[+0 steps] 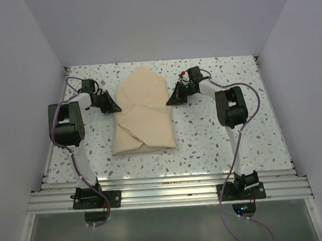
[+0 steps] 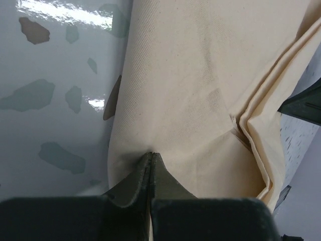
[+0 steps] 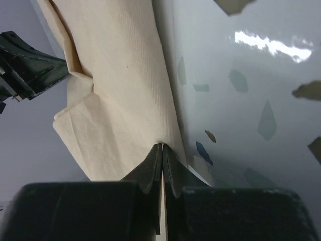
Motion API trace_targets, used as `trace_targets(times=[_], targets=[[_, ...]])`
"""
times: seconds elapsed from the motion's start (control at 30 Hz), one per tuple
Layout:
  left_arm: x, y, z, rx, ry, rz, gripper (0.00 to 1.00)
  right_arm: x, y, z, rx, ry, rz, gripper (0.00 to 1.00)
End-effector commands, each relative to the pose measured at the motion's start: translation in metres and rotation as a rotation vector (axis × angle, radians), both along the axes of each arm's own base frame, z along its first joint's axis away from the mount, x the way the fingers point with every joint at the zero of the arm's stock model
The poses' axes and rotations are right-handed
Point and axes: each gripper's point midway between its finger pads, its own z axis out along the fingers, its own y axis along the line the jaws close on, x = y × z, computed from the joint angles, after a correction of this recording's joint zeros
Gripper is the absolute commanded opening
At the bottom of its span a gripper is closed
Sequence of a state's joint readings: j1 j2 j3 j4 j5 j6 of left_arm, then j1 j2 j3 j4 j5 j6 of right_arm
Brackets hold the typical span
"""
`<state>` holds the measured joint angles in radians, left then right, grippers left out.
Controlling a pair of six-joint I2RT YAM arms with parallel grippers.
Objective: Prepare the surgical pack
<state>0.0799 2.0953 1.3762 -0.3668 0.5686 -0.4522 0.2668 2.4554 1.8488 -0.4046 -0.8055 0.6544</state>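
The surgical pack (image 1: pixel 143 113) is a tan cloth bundle, folded over itself, in the middle of the speckled table. No tray, scissors, forceps, gauze or packets show. My left gripper (image 1: pixel 115 107) is shut on the pack's left edge; in the left wrist view its closed tips (image 2: pixel 151 154) pinch the cloth (image 2: pixel 190 85). My right gripper (image 1: pixel 171 101) is shut on the pack's right edge; in the right wrist view its closed tips (image 3: pixel 162 145) pinch the cloth (image 3: pixel 115 90). Each wrist view shows the other gripper across the cloth.
The speckled table (image 1: pixel 222 144) is walled by plain panels at the left, back and right. An aluminium rail (image 1: pixel 165 188) with both arm bases runs along the near edge. A small red part (image 1: pixel 184 74) sits on the right wrist.
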Motion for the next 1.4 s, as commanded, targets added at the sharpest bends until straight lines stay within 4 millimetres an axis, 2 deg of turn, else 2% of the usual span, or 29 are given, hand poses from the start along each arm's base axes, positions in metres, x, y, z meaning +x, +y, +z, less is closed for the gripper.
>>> trace_targets(times=[0.0,0.1,0.23,0.3,0.33,0.43,0.5,0.63,0.7,0.8,0.87,0.93,0.97,1.0,1.07,1.1,1.17,1.2,1.23,1.27,1.33,1.37], targets=[[-0.005,0.015,-0.01,0.061,0.039,0.004,0.0,0.015,0.008,0.012,-0.042,-0.077,0.014,0.0],[0.002,0.008,0.023,0.024,-0.036,-0.019,0.0,0.01,0.019,0.045,-0.014,-0.124,0.045,0.0],[0.003,0.01,0.051,0.043,-0.103,-0.011,0.01,0.003,0.024,0.078,0.012,-0.174,0.053,0.0],[-0.001,0.01,0.054,0.046,-0.108,-0.003,0.01,-0.004,0.024,0.087,0.026,-0.178,0.055,0.0],[-0.002,0.01,0.056,0.05,-0.113,0.001,0.01,-0.005,0.024,0.085,0.026,-0.174,0.056,0.0],[-0.013,0.01,0.041,0.04,-0.075,0.016,0.01,-0.015,0.02,0.067,-0.003,-0.141,0.074,0.0],[-0.024,0.006,0.024,0.022,-0.034,0.018,0.01,-0.021,0.015,0.05,-0.026,-0.113,0.076,0.0],[-0.046,0.011,-0.015,0.056,0.066,0.03,0.0,-0.031,0.009,0.007,-0.066,-0.058,0.082,0.0],[-0.051,0.012,-0.032,0.064,0.116,0.024,0.0,-0.033,0.007,-0.007,-0.086,-0.042,0.08,0.0],[-0.046,0.016,-0.04,0.075,0.127,0.026,0.0,-0.026,0.008,-0.017,-0.097,-0.037,0.075,0.0],[-0.037,0.016,-0.031,0.075,0.092,0.026,0.0,-0.014,0.012,-0.008,-0.08,-0.06,0.074,0.0],[-0.024,0.015,-0.009,0.068,0.019,0.033,0.0,-0.006,0.016,0.005,-0.073,-0.086,0.075,0.0],[-0.015,0.016,0.003,0.064,-0.029,0.041,0.0,0.004,0.018,0.024,-0.058,-0.13,0.07,0.0],[-0.007,0.016,0.024,0.068,-0.091,0.046,0.02,0.011,0.02,0.033,-0.052,-0.161,0.064,0.0],[0.011,0.019,0.055,0.081,-0.197,0.072,0.12,0.028,0.021,0.059,-0.049,-0.239,0.039,0.03],[0.017,0.022,0.064,0.087,-0.226,0.086,0.16,0.036,0.02,0.066,-0.05,-0.27,0.022,0.06],[0.037,0.025,0.087,0.09,-0.315,0.114,0.26,0.052,0.016,0.077,-0.054,-0.31,-0.026,0.17],[0.043,0.027,0.09,0.095,-0.332,0.127,0.29,0.06,0.014,0.081,-0.055,-0.329,-0.047,0.32],[0.055,0.029,0.101,0.091,-0.364,0.141,0.32,0.068,0.013,0.086,-0.053,-0.342,-0.069,0.36],[0.071,0.029,0.106,0.083,-0.394,0.138,0.36,0.075,0.011,0.075,-0.06,-0.331,-0.086,0.44],[0.086,0.031,0.101,0.083,-0.389,0.147,0.48,0.089,0.013,0.079,-0.052,-0.351,-0.1,0.52],[0.093,0.031,0.084,0.078,-0.361,0.145,0.5,0.093,0.013,0.075,-0.059,-0.349,-0.105,0.55]])
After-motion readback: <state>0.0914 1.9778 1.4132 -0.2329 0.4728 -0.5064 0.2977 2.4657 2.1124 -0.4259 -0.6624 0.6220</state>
